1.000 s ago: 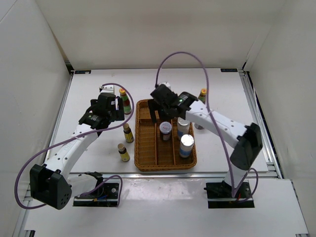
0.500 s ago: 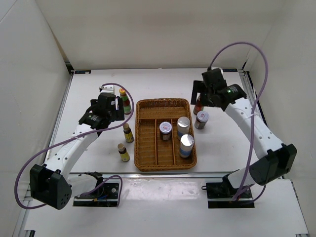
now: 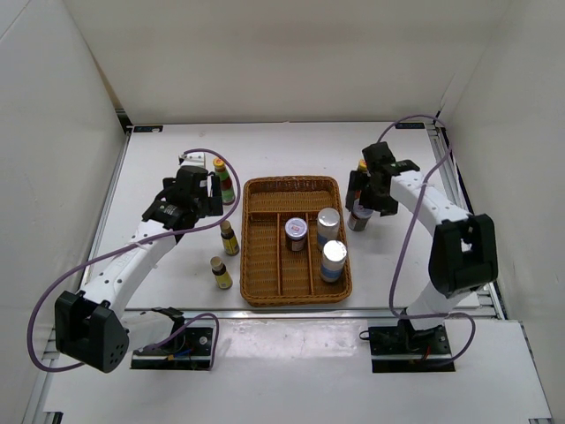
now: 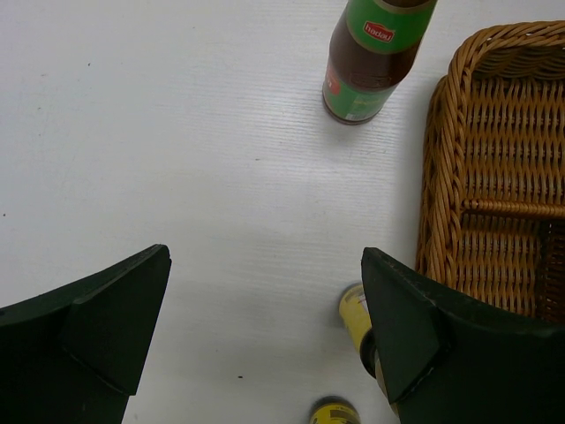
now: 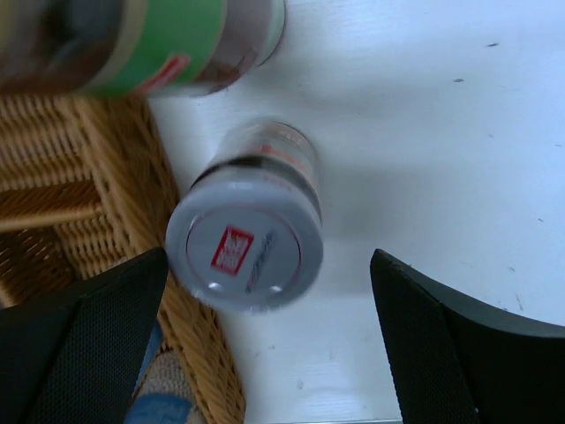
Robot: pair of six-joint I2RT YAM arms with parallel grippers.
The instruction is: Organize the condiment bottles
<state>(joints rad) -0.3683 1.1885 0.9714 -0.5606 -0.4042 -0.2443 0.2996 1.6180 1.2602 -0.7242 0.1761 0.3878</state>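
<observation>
My left gripper is open and empty above the table left of the wicker tray. A red yellow-capped sauce bottle stands just beyond it, also in the left wrist view. Two small brown yellow-capped bottles stand left of the tray. Three silver-lidded jars stand in the tray. My right gripper is open above the fourth jar, which stands outside the tray's right edge, nearer the left finger. The second red bottle stands just behind that jar.
The tray's woven wall lies close to the left of the jar under my right gripper. The tray's left wall is just right of my left gripper. White enclosure walls ring the table.
My right arm has swung from over the tray to the right and now hangs over the jar outside the tray's right edge. The left arm has not moved.
</observation>
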